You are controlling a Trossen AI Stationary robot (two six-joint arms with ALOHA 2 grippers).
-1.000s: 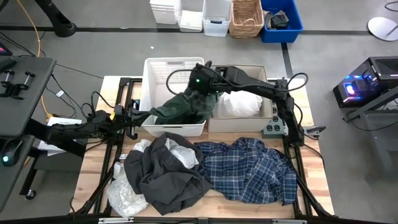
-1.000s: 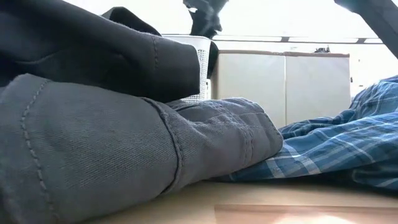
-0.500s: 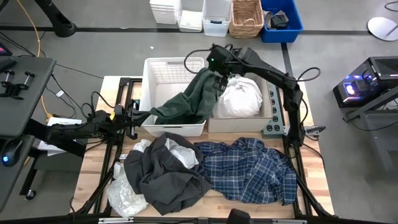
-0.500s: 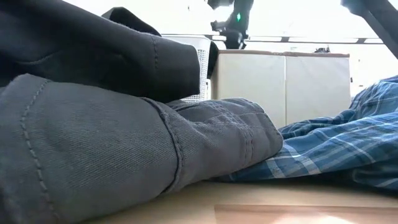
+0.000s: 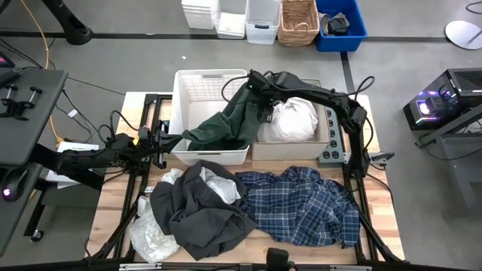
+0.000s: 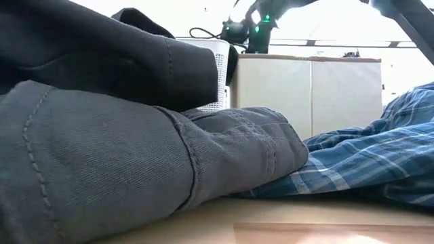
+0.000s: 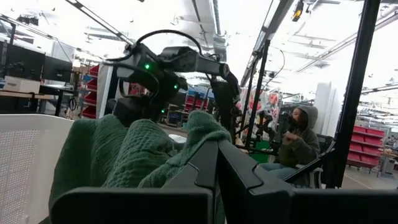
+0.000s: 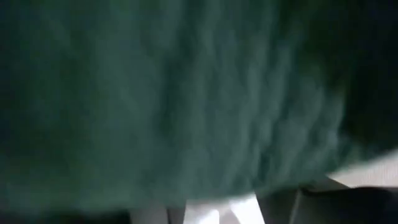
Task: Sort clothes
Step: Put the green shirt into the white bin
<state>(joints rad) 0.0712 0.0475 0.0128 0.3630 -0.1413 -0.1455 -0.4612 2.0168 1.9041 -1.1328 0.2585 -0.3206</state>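
A dark green garment (image 5: 226, 124) hangs over the near right part of the white basket (image 5: 197, 83), stretched between my two grippers. My right gripper (image 5: 258, 96) is at its raised far end, above the wall between the basket and the cardboard box (image 5: 290, 153). Green cloth fills the right wrist view (image 8: 186, 93). My left gripper (image 5: 167, 142) is shut at the garment's low left end, beside the basket's near left corner. A white garment (image 5: 295, 119) lies in the box. A dark grey garment (image 5: 199, 214), white ones (image 5: 154, 237) and the plaid shirt (image 5: 305, 207) lie on the table. My left gripper has the green garment's lower left end (image 7: 202, 127) between its shut fingers, coming level from the table's left. The cloth runs up and away from the fingertips toward the other arm. My right gripper holds the garment's raised far end (image 5: 248, 102) from above. The cloth itself hides the fingers. The garment hangs below it, sloping down into the basket.
The pile of grey, white and plaid clothes covers most of the table's near half. In the low view the grey garment (image 6: 102, 156) blocks the left side. Bins and a wicker basket (image 5: 298, 22) stand on the floor beyond the table. A person (image 7: 298, 134) sits in the room behind.
My right gripper has gone up and toward the far right, from over the basket's right part to above the wall between basket and box. It has drawn the green garment's upper end with it. The garment's lower left end has stayed at my left gripper.
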